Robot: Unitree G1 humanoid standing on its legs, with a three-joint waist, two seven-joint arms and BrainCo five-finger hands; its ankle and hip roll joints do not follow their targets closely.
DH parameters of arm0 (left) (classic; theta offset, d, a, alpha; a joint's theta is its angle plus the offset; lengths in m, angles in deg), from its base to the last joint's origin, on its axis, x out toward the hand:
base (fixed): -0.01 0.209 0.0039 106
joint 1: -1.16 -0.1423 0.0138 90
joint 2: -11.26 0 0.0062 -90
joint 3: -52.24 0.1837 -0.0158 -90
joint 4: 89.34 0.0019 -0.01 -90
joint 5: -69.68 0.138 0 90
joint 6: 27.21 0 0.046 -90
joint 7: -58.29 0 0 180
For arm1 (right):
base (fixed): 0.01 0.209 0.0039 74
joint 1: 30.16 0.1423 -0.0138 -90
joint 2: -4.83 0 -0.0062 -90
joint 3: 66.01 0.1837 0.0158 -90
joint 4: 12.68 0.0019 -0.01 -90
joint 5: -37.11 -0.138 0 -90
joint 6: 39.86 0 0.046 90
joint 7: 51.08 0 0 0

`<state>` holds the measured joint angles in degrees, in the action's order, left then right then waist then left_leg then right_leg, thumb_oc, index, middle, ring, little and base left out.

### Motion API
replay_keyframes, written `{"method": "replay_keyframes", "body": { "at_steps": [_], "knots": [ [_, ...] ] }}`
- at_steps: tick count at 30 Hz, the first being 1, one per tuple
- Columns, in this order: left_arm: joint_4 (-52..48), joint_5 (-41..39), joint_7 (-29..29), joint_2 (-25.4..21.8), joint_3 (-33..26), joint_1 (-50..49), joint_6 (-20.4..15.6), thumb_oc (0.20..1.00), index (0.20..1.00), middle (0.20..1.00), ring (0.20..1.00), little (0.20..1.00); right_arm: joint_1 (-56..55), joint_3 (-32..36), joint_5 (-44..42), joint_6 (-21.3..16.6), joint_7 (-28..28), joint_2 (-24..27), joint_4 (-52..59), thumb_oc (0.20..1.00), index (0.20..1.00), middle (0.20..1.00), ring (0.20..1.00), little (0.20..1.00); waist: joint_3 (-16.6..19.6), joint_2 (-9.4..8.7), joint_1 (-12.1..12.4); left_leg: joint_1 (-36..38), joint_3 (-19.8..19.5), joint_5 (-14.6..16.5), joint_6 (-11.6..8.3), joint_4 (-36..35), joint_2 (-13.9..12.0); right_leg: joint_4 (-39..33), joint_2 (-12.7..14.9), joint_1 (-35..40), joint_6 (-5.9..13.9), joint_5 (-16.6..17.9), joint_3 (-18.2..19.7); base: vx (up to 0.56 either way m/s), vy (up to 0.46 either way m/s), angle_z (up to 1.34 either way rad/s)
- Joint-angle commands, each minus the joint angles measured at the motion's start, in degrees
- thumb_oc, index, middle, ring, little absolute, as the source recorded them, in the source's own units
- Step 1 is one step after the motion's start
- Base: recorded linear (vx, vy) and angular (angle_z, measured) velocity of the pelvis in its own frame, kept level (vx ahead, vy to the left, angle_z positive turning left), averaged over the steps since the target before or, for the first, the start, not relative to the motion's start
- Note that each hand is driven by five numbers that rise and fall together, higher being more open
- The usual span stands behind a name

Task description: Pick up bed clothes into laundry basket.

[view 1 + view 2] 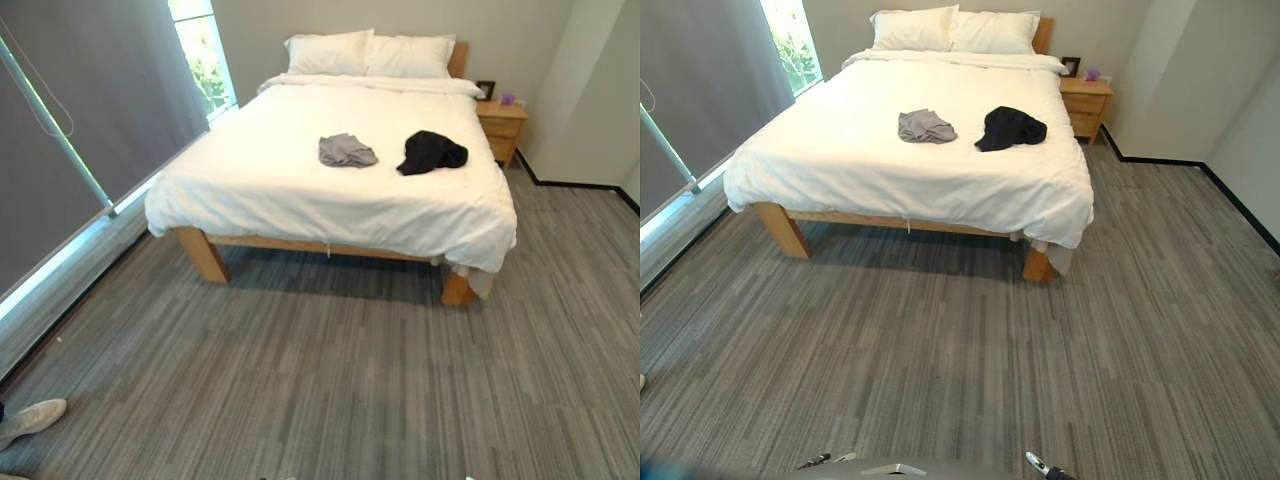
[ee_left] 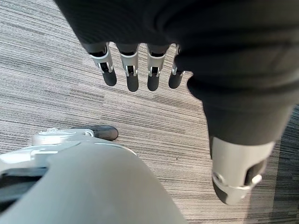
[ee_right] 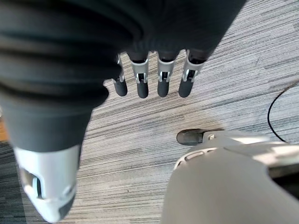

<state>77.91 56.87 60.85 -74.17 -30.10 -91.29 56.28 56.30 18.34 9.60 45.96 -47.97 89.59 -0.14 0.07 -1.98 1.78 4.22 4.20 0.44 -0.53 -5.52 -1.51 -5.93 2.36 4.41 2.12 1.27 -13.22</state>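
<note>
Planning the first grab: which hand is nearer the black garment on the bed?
Right, slightly, as a judgement. Both the left hand and right hand hang open over the floor, far from the bed. The black garment lies toward the robot's right.

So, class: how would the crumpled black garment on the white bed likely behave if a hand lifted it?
The crumpled black garment lies in soft folds, so it would probably hang limp and drape. It looks thin, so likely light. Resting loose on the white duvet, it should not roll or tip.
</note>
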Motion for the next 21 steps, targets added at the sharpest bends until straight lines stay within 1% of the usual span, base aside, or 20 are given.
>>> {"method": "replay_keyframes", "body": {
  "at_steps": [1,7,10,11,13,14,15,16,17,18,19,21],
  "knots": [
    [3.5,1.8,0.2,2.1,1.9,5.0,-1.2,1.0,1.0,1.0,1.0,1.0,4.4,-2.1,0.2,-0.9,0.8,0.4,-2.4,1.0,1.0,1.0,1.0,1.0,-1.5,-0.92,0.3,-0.7,0.3,-0.7,-2.39,0.5,0.6,0.9,4.2,0.7,6.08,0.2,-2.7,0.0,0.0,0.0],
    [3.1,0.4,-1.2,1.5,1.2,5.9,-1.7,1.0,1.0,1.0,1.0,1.0,4.7,-1.0,-1.4,-1.1,0.5,0.7,-2.9,1.0,1.0,1.0,1.0,1.0,-1.3,-0.99,0.4,-0.7,0.1,-0.6,-2.43,0.5,0.7,0.9,4.3,0.7,6.1,0.1,-2.7,0.0,0.0,0.0],
    [1.4,-0.6,-1.8,0.6,1.6,7.5,-2.0,1.0,1.0,1.0,1.0,1.0,6.2,-0.8,-0.8,-0.9,0.0,1.9,-3.7,1.0,1.0,1.0,1.0,1.0,-1.2,-0.96,0.5,-0.7,0.0,-0.6,-2.49,0.5,0.7,0.9,4.3,0.9,6.11,0.1,-2.8,0.0,0.0,0.0],
    [-0.6,-1.5,-2.2,-0.7,2.2,9.7,-2.5,1.0,1.0,1.0,1.0,1.0,8.2,-1.0,0.2,-1.2,-0.5,3.9,-2.5,1.0,1.0,1.0,1.0,1.0,-1.0,-0.86,0.4,-0.7,0.0,-0.6,-2.58,0.5,0.6,0.9,4.3,0.9,6.13,0.2,-2.8,0.0,0.0,0.0],
    [-0.6,-1.5,-2.2,-0.7,2.2,9.7,-2.5,1.0,1.0,1.0,1.0,1.0,8.2,-1.0,0.3,-1.2,-0.5,3.9,-2.5,1.0,1.0,1.0,1.0,1.0,-1.1,-0.86,0.4,-0.6,0.0,-0.6,-2.58,0.5,0.6,0.9,4.3,1.0,6.13,0.2,-2.8,0.0,0.0,0.0],
    [-4.2,-2.8,-3.2,-3.4,3.4,15.0,-1.8,1.0,1.0,1.0,1.0,1.0,13.2,-2.1,2.0,-0.4,-1.4,7.3,0.6,1.0,1.0,1.0,1.0,1.0,-0.9,-0.65,0.1,-0.5,0.4,-0.7,-2.64,0.5,0.6,0.9,4.2,0.8,6.12,0.5,-2.3,0.0,0.0,0.0],
    [-6.7,-3.8,-3.5,-4.0,3.7,16.1,-2.0,1.0,1.0,1.0,1.0,1.0,14.5,-2.5,2.5,-0.5,-2.0,8.2,3.0,1.0,1.0,1.0,1.0,1.0,-1.0,-0.59,0.0,-0.6,0.4,-0.8,-2.63,0.5,0.5,0.9,4.2,0.6,6.11,0.5,-2.2,-0.03,0.019,-0.05],
    [-11.6,-5.7,-3.4,-4.9,3.8,16.0,-2.1,1.0,1.0,1.0,1.0,1.0,15.1,-2.7,3.1,-0.5,-2.4,9.2,6.9,1.0,1.0,1.0,1.0,1.0,-1.2,-0.53,-0.1,-0.7,0.6,-0.9,-2.63,0.5,0.4,0.9,4.1,0.5,6.15,0.6,-2.0,-0.03,0.006,-0.08],
    [-18.8,-7.2,-3.6,-6.4,3.6,15.2,-2.1,1.0,1.0,1.0,1.0,1.0,14.9,-2.4,3.5,-0.4,-3.2,10.3,11.9,1.0,1.0,1.0,1.0,1.0,-1.3,-0.49,-0.2,-0.8,0.7,-1.0,-2.61,0.5,0.4,0.9,4.1,0.3,6.17,0.7,-1.8,-0.02,0.003,-0.07],
    [-19.0,-7.2,-3.6,-6.4,3.6,15.0,-1.9,1.0,1.0,1.0,1.0,1.0,14.8,-2.4,3.6,-0.3,-3.2,10.2,12.1,1.0,1.0,1.0,1.0,1.0,-1.3,-0.5,-0.2,-0.7,0.7,-1.0,-2.62,0.5,0.4,0.9,4.1,0.3,6.18,0.7,-1.8,0.0,0.0,0.0],
    [-27.5,-8.6,-4.1,-8.0,2.8,13.4,-1.9,1.0,1.0,1.0,1.0,1.0,14.0,-1.9,3.6,-0.1,-3.9,11.2,20.2,1.0,1.0,1.0,1.0,1.0,-1.4,-0.44,-0.3,-0.7,0.9,-1.1,-2.63,0.5,0.4,0.9,4.1,0.2,6.22,0.8,-1.6,0.0,0.0,0.0],
    [-41.9,-9.4,-4.5,-9.7,-0.4,7.7,-1.7,1.0,1.0,1.0,1.0,1.0,10.3,0.0,4.2,-0.2,-4.5,12.3,35.9,1.0,1.0,1.0,1.0,1.0,-1.7,-0.42,-0.4,-1.0,1.2,-1.2,-2.58,0.5,0.3,0.9,4.1,-0.1,6.29,1.0,-1.3,-0.02,0.013,-0.1]
  ]
}}
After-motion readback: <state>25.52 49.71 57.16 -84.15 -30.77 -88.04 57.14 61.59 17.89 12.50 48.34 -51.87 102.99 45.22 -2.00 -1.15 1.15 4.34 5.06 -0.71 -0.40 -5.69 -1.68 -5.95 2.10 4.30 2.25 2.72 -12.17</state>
